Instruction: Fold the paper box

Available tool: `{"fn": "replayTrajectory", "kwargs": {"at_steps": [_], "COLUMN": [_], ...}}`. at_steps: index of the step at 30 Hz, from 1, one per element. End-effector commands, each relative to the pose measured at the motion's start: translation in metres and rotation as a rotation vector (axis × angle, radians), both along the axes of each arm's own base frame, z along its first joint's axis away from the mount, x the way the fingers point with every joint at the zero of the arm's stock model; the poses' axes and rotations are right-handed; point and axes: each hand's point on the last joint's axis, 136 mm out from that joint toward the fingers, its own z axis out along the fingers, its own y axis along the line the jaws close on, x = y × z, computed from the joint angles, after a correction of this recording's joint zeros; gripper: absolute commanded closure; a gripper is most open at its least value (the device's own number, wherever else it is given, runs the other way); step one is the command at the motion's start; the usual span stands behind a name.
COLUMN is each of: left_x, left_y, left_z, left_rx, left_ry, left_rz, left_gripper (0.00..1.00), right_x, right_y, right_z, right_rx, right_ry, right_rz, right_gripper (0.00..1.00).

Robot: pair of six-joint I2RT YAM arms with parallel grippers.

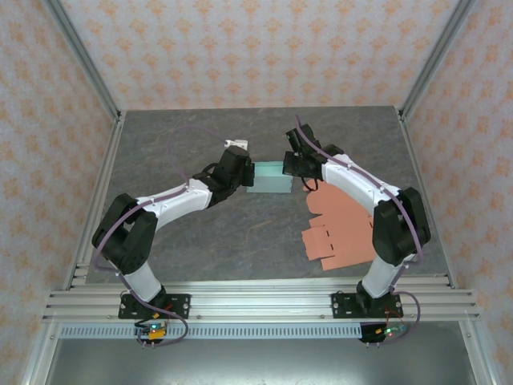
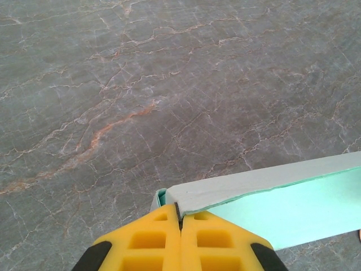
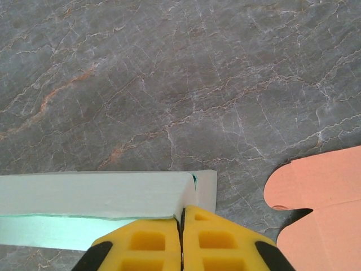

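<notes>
Two arms reach in from the near edge of the grey marble-pattern desk and meet at one thing: a mint-green paper box. It lies long side across, in the far half of the desk, approx midway btwn the left and right edges.

The left end effector is at the box's left end. In the left wrist view its yellow fingers are pressed tight together, no gap, w/ the corner of the box's pale top flap running straight into the seam btwn them. That is a narrow pinch on the thin paper wall. The brighter green inner face shows below the flap, to the right.

The right end effector is at the box's right end. In the right wrist view its yellow fingers are almost together, tips against the box where two panels meet at the end corner. It is closing on the paper edge there.

A flat orange card cut-out w/ rounded tabs lies unfolded near the right edge, closer to the near edge than the box, partly under the right arm. One rounded tab is just beside the right fingers, not touching the box.

Desk surface around the box is bare grey stone pattern w/ rust-coloured veins.
</notes>
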Motion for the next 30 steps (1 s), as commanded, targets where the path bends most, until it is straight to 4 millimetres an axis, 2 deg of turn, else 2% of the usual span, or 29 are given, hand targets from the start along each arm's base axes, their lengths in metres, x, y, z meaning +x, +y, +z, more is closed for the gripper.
{"fn": "replayTrajectory", "kwargs": {"at_steps": [1,10,16,20,30], "left_x": [-0.014,-0.015,-0.016,-0.015,-0.014], "left_y": [-0.009,-0.008,-0.006,-0.005,-0.003], "left_z": [-0.019,-0.021,-0.023,-0.022,-0.023], "left_rx": [0.020,0.022,0.029,0.038,0.043], "left_ry": [0.079,0.078,0.075,0.072,0.075], "left_rz": [-0.041,-0.038,-0.034,-0.033,-0.021], "left_gripper": [1.00,1.00,1.00,1.00,1.00], "right_x": [0.001,0.004,0.004,0.005,-0.003], "right_y": [0.020,0.025,0.029,0.030,0.011], "right_z": [0.010,0.012,0.004,0.008,-0.009], "right_rx": [0.067,0.113,0.097,0.122,0.005], "right_ry": [0.002,0.023,0.125,0.118,0.100], "right_rz": [0.016,0.038,0.089,0.075,0.114], "right_gripper": [0.95,0.96,0.95,0.95,0.95]}}
